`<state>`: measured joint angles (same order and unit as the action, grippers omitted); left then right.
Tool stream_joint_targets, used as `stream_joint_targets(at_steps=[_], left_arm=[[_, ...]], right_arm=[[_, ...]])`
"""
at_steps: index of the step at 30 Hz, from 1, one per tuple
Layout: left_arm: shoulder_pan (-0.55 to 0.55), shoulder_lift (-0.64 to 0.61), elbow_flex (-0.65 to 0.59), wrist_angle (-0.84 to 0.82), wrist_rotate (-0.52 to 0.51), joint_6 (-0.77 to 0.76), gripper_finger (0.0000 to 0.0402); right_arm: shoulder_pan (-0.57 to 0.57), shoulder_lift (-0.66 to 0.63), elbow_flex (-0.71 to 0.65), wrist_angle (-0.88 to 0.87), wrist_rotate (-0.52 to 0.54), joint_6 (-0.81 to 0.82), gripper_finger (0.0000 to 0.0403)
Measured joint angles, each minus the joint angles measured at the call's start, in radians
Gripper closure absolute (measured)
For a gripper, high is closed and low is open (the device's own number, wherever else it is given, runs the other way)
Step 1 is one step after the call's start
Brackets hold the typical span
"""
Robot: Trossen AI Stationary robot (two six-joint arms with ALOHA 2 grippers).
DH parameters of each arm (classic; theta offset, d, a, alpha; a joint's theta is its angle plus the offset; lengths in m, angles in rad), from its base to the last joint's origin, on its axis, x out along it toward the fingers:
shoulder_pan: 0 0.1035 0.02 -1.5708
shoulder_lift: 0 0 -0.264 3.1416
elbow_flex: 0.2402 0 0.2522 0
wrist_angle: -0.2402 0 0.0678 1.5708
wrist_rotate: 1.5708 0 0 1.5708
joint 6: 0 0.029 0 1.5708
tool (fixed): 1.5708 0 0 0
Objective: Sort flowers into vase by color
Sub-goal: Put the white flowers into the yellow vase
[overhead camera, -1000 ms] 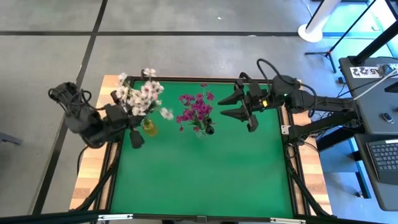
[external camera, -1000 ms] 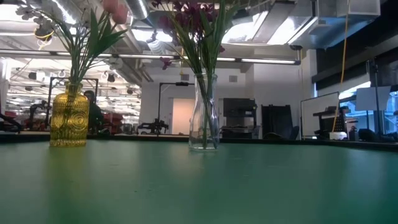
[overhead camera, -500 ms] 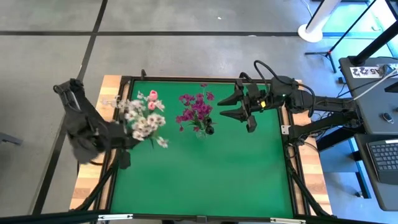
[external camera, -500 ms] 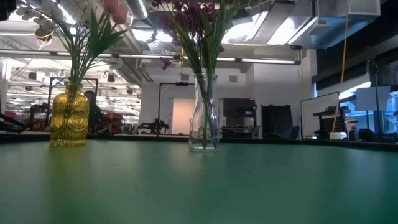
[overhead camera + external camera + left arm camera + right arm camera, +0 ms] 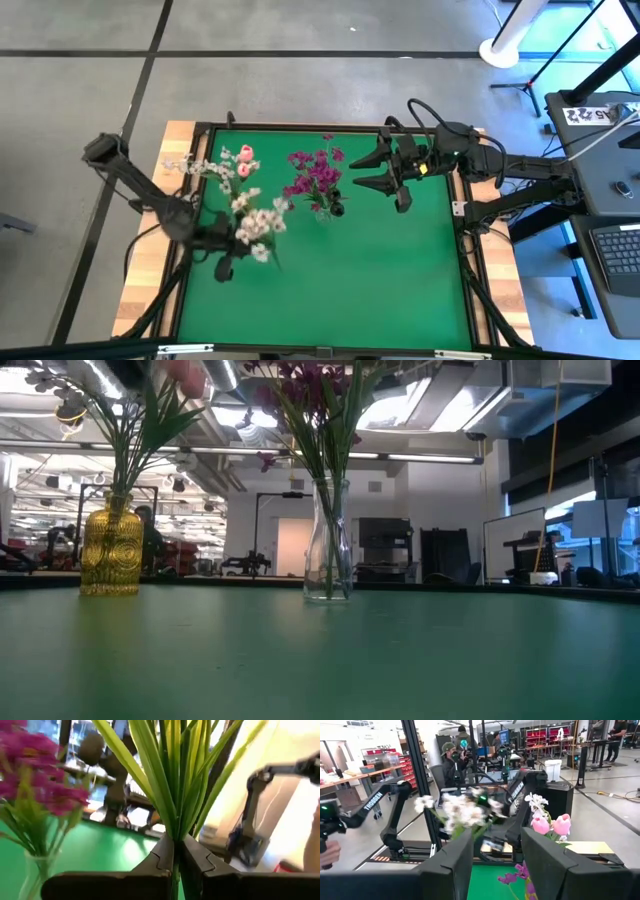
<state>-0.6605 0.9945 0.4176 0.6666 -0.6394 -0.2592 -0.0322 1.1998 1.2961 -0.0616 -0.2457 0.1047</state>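
White-pink flowers, blurred, on green stems.

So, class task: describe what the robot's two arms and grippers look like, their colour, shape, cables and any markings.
Both arms are dark, nearly black, built from jointed segments. The right arm carries a looping black cable and a small yellow-green spot near its wrist; the right gripper has two pointed fingers. The left arm is slim, and the left gripper has flat, angular black fingers. White lettering marks the left arm in the right wrist view.
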Motion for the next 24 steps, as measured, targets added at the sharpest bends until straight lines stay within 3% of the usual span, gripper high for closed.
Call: stream_joint_targets(at_steps=[4,9,13,19,24], left_arm=[[0.158,0.0,-0.097,0.173,0.118,0.001,0.0396],[0.228,-0.039,-0.086,0.172,0.133,0.14,0.0396],[0.199,-0.108,-0.004,0.002,-0.018,0.268,0.0396],[0.079,-0.157,0.231,-0.513,-0.275,0.291,0.0396],[-0.066,-0.163,0.344,-0.693,-0.499,0.292,0.0396]], right_arm=[[0.0,0.008,0.0,-0.011,0.0,0.0,0.0237],[0.0,0.016,0.0,-0.066,0.0,-0.005,0.0237],[0.0,0.016,-0.008,-0.091,0.007,-0.006,0.0237],[0.0,0.02,-0.016,-0.115,0.024,-0.006,0.0237],[0.001,0.031,-0.016,-0.116,0.028,0.001,0.0237]])
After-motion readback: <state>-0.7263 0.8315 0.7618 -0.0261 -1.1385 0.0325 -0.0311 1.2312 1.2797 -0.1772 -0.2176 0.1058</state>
